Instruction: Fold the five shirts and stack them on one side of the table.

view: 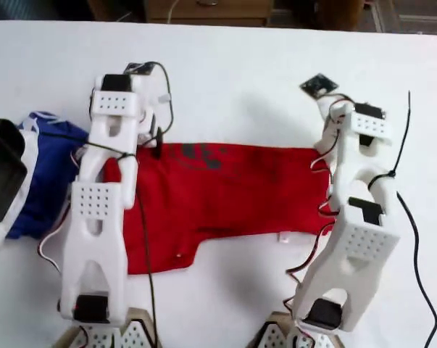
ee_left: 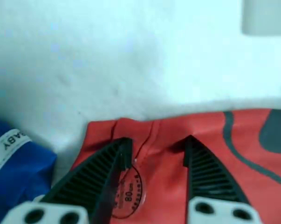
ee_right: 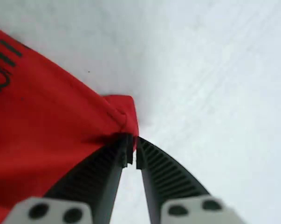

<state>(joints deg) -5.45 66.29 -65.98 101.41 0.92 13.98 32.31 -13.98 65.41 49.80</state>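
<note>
My left pincer [ee_left: 156, 140] gapes over the red shirt [view: 232, 196] at nine o'clock, while my right pincer [ee_right: 132, 140] pinches its three o'clock corner.

the right gripper [ee_right: 132, 150] has its black ribbed fingers [ee_right: 100, 175] almost together, pinching a bunched corner of the red shirt [ee_right: 47, 121]. the shirt lies flat on the white table [ee_right: 215, 70].

Bright, even light is flooding the white surface [view: 240, 65] in the high view and washing it out almost to glare. The arms [view: 95, 239] are casting only faint, soft shadows. Folds in the red shirt [view: 232, 188] are holding darker shade. In the left wrist view a soft shadow is running along the shirt's edge beyond the left tool [ee_left: 154, 142]. In the right wrist view the surface is glowing brightest far from the right tool [ee_right: 132, 142].
</note>
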